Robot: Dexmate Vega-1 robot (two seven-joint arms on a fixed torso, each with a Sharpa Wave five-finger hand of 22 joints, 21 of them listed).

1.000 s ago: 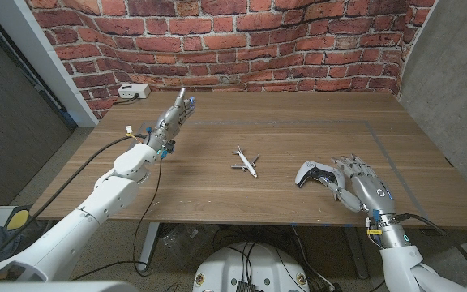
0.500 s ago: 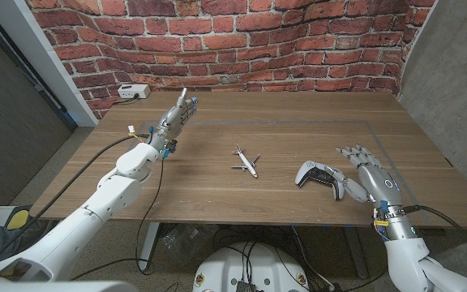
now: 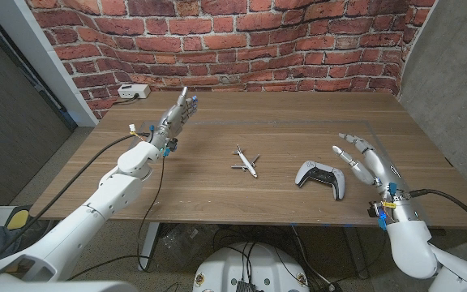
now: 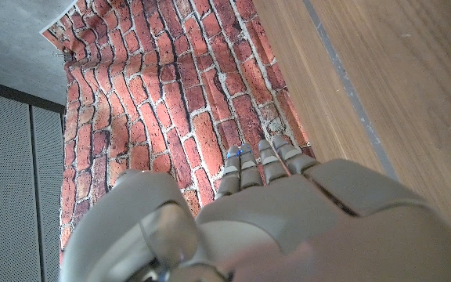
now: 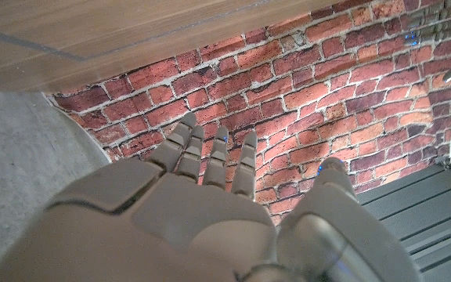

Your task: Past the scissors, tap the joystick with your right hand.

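Joystick is left untouched on the counter; right robot hand is raised beside it, fingers spread, empty, seemingly lifted clear.

matt wood table; rough brick wall; white plastic joystick.

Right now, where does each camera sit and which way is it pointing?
Head view: on the robot's head, looking down over the table; both arms show, the left hand raised, the right hand beside the game controller, toy airplane mid-table.
Left wrist view: on the left wrist, looking along the palm of the left hand at the brick wall.
Right wrist view: on the right wrist, along the right hand.
Shared: all three show the brick wall and the tabletop.
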